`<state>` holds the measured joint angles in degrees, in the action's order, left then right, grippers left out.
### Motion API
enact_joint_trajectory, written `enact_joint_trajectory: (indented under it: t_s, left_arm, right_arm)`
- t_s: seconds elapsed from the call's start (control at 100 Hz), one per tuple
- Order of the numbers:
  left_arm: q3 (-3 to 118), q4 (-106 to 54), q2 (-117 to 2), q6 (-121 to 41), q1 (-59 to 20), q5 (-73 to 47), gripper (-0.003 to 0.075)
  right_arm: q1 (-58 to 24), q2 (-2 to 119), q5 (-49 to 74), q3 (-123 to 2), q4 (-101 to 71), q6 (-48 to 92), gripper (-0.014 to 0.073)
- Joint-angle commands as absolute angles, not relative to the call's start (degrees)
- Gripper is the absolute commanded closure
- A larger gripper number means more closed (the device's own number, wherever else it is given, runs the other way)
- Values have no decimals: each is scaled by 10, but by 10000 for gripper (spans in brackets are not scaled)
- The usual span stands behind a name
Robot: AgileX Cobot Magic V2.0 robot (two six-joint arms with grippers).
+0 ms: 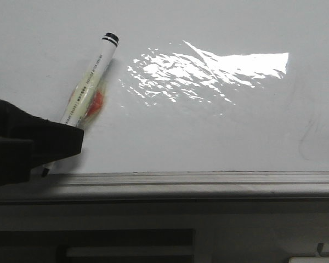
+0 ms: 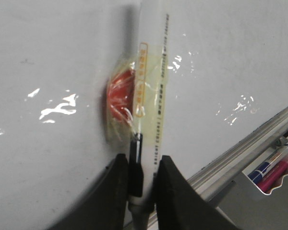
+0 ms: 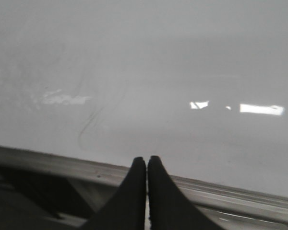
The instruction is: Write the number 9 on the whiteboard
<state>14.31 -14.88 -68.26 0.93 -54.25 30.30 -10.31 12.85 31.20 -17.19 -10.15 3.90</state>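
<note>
Nearest to us, at the lower left of the front view, our left gripper is clamped on the lower barrel of a white marker, which leans up and to the right over the whiteboard. In the left wrist view the two fingers press the barrel from both sides, and a red object under clear tape is bound to the marker. Our right gripper has its jaws pressed together on nothing. Beyond the grey edge rail, the board carries only glare and faint smudges; no drawn 9 is visible.
</note>
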Motion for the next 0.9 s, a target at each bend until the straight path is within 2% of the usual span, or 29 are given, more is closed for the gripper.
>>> enact_joint_trajectory:
  t_s: [0.0,0.11,0.23,0.33,0.49,0.66,0.89]
  left_arm:
    - [156,-118,-670,12,-545,339,741]
    - [156,-49,-660,12,-545,339,741]
    - [156,21,-653,6,-545,339,741]
    - [156,91,-652,-14,-545,342,741]
    - [156,179,-652,-25,-545,358,741]
    - [156,184,-652,-25,-545,374,741]
    - [156,197,-652,-25,-545,384,741]
  right_arm:
    - [-141,176,281,-209,-113,75,637]
    - [-205,243,280,-252,-133,92,575]
    - [-274,322,280,-308,-135,100,385]
    - [-330,385,275,-355,-135,100,287]
    - [-400,473,245,-403,-135,108,278]
    - [-461,540,242,-448,-135,108,279]
    - [-486,582,238,-488,-136,108,279]
